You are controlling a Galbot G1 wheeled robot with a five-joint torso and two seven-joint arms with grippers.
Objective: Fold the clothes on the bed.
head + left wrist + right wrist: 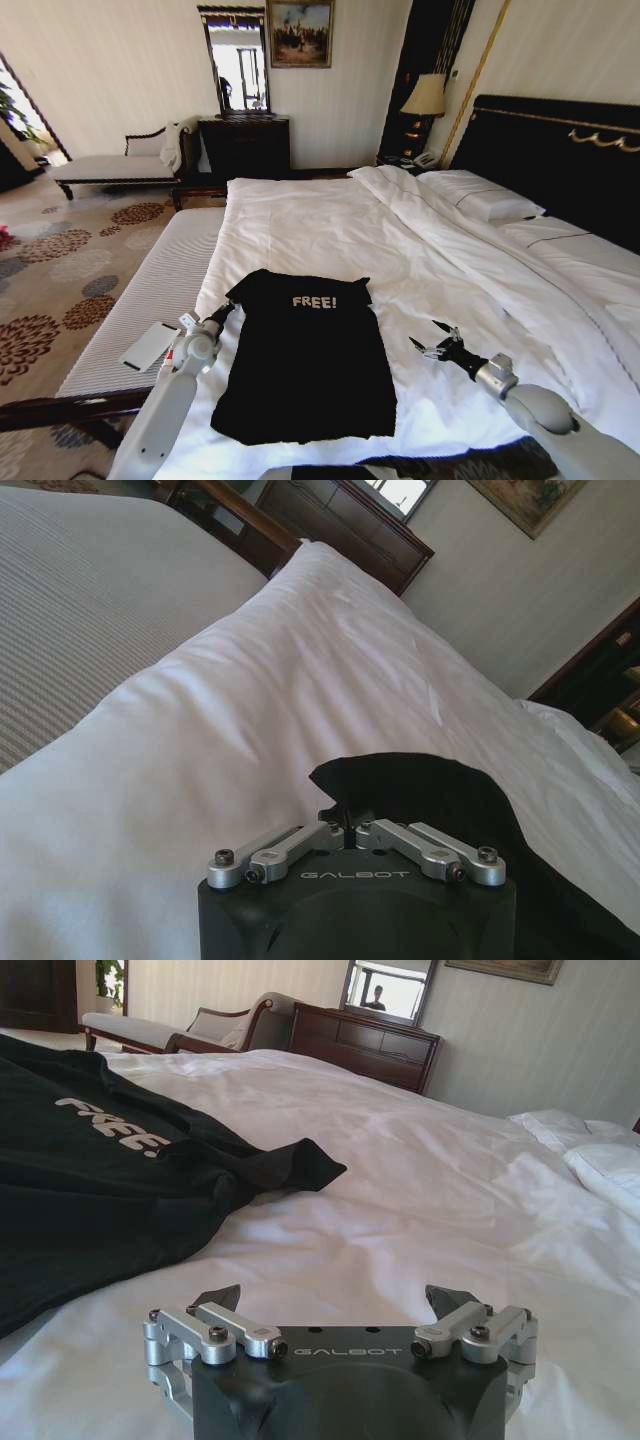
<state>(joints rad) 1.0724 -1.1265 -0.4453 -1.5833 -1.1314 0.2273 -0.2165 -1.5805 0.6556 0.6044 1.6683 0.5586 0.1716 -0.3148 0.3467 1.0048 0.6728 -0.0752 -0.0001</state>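
Lying flat: the black T-shirt (pixel 305 360) is spread front-up on the white duvet (pixel 330 230) of the bed (pixel 580 150), at about 6 o'clock in the head view, its white "FREE!" print (pixel 314 302) toward the dresser and mirror.
Bench: a pale striped bench (pixel 150 300) runs along the bed's edge at 8 o'clock, with a white flat object (pixel 148 346) lying on it.
Left gripper: the left gripper (pixel 220 315) sits at the shirt's left sleeve, at 7 o'clock. In the left wrist view its fingers (pixel 352 832) are drawn together over black cloth (pixel 420 790); they seem to pinch the sleeve edge, though the tips are hidden in the fabric.
Shirt sleeves: the left sleeve sticks out from the body to the left gripper; the right sleeve (pixel 290 1168) is bunched up, with only a short tip sticking out.
Right gripper: the right gripper (pixel 432 340) hovers over bare duvet at 5 o'clock, just beside the shirt's right edge and apart from it. Its fingers (pixel 446 1302) are spread wide, with nothing between them.
Pillows: white pillows (pixel 490 200) rest against the dark headboard at 2 o'clock.
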